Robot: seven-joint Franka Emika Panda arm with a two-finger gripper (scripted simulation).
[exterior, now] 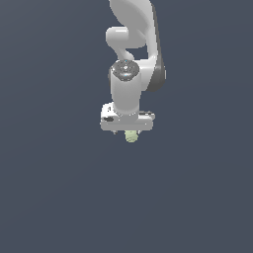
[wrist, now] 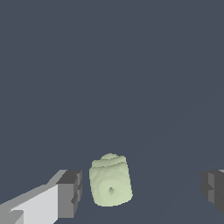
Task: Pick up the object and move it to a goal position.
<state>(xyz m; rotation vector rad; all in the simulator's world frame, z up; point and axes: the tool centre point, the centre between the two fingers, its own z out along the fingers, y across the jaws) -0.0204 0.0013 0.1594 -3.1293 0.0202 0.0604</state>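
A: The fingers (wrist: 70, 194) are standing wide apart in the wrist view; one dark pad is showing at one edge of the frame and the other at the opposite edge; nothing is being squeezed between them.

B: Agreed; the gripper (wrist: 142, 192) is spread and holding nothing; the object (wrist: 110, 180) is sitting in the gap, just beside one pad and well apart from the other; I cannot tell whether it is actually touching the nearer pad.

A: It is showing as a small pale yellow-green lump, rounded and faintly ridged, with a little dimple on the face turned toward the wrist camera.

B: In the exterior view the object (exterior: 131, 136) is peeking out just under the white gripper bar (exterior: 127, 120), slightly toward the exterior view's right of the bar's middle; it is much narrower than the bar.

A: Moving outward, the robot arm (exterior: 129, 84) is rising straight above the bar, white with a grey band at the elbow, and leaving the frame at the top.

B: Everything is appearing against a plain dark blue-grey surface (exterior: 49, 197); whether the lump is resting on it, I cannot tell.
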